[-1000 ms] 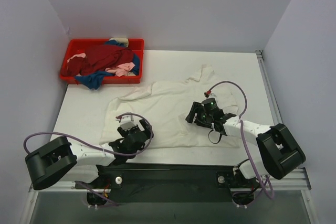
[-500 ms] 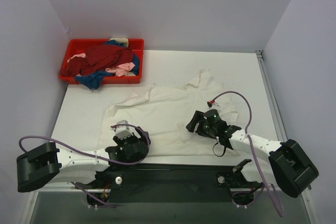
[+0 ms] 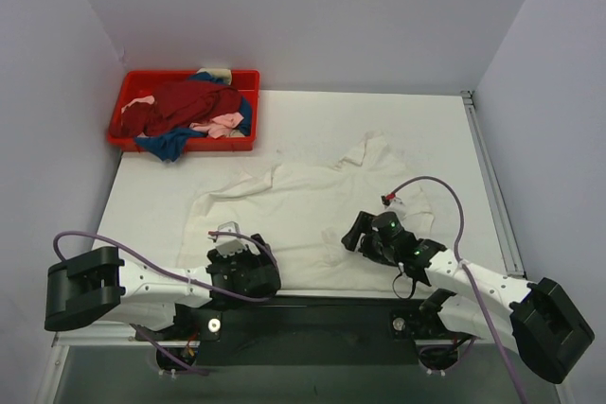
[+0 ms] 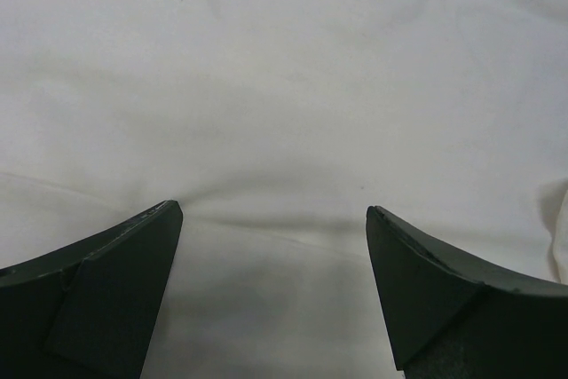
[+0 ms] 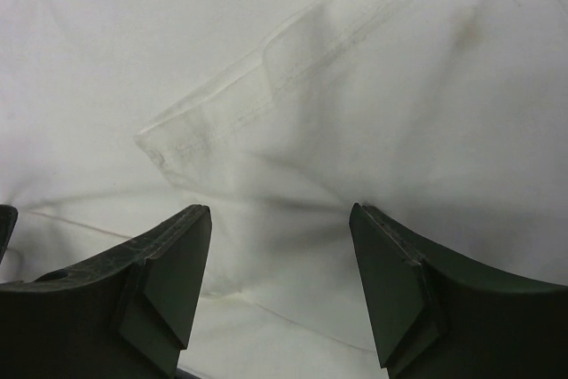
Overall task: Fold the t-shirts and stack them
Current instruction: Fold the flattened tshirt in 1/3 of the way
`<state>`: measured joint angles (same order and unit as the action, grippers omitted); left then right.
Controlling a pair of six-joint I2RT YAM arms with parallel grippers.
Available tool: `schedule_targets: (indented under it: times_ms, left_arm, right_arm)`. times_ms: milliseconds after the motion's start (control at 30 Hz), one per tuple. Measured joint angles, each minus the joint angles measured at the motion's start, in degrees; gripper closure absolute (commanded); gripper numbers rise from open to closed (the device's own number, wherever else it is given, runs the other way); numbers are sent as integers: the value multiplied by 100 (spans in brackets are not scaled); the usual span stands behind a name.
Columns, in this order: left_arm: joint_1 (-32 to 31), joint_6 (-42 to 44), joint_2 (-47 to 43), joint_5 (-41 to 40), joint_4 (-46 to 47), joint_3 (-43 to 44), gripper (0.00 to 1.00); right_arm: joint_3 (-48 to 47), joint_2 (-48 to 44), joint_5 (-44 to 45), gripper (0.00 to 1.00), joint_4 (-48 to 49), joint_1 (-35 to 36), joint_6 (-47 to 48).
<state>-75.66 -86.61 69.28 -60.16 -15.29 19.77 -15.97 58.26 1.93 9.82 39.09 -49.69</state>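
Note:
A large cream-white t-shirt lies spread on the table, its hem near the front edge. My left gripper is low over the shirt's front left part. In the left wrist view it is open, with smooth cloth beneath and nothing between the fingers. My right gripper is over the shirt's front right part. It is open above a folded-over hem. The dark red t-shirt, the blue one and the pale pink one are heaped in the tray.
The red plastic tray sits at the table's back left corner, the blue cloth hanging over its front wall. Purple cables loop above both arms. Grey walls close in the table on three sides.
Both arms have drawn back toward the near edge, and the cream-white shirt has slid with them toward the front. The left jaws have widened slightly.

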Motion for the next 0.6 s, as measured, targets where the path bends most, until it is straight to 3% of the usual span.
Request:
schedule_targets:
  times_ms: [267, 433, 533, 600]
  left_arm:
    - [-225, 101, -48, 227, -855, 339, 3]
    - [-153, 837, -1121, 254, -1366, 645, 3]
    - [212, 1650, -2035, 278, -1405, 841, 3]
    - [905, 2465, -2667, 546, -1231, 885, 3]
  right_arm:
    - [-151, -291, 173, 33, -848, 50, 63]
    - [-577, -245, 319, 29, -1753, -57, 374]
    - [-1060, -24, 308, 28, -2081, -334, 634]
    - [-1534, 245, 212, 28, -2186, -667, 868]
